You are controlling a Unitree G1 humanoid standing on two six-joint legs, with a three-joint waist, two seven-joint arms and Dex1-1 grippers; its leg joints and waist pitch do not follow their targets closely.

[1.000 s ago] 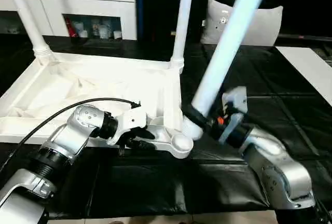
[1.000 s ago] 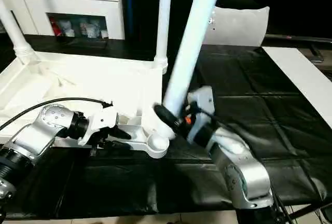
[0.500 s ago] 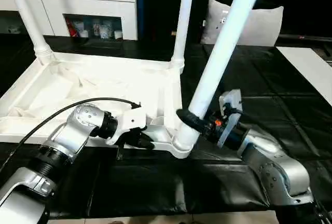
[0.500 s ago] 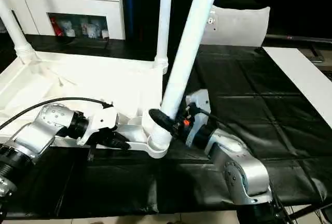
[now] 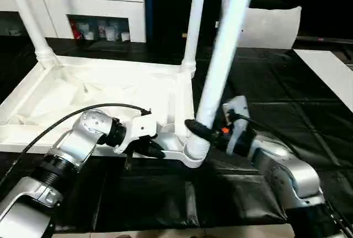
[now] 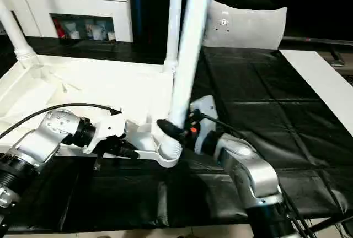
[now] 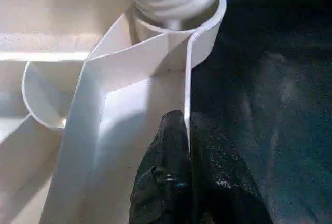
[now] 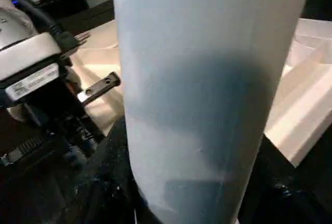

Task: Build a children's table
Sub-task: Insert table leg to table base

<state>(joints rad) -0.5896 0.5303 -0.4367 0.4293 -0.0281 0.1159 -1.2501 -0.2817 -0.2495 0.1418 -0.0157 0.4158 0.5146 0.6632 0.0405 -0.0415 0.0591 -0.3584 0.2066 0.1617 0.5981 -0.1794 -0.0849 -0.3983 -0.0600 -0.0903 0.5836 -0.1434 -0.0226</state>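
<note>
White table leg point(image 8: 202, 94) close up, left end effector point(image 8: 46, 99) beside it

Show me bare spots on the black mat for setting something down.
Free: black mat between the upturned white plastic table top, white-grey cushion and flat white board; also the front strip. Crowded: near corner socket, both tools there.

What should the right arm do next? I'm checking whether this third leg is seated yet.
Probably twist or press the leg down into the near corner socket. The right gripper grips it near its base, its threaded end sits in the socket, and the left gripper pinches the tabletop's rim, steadying it.
</note>
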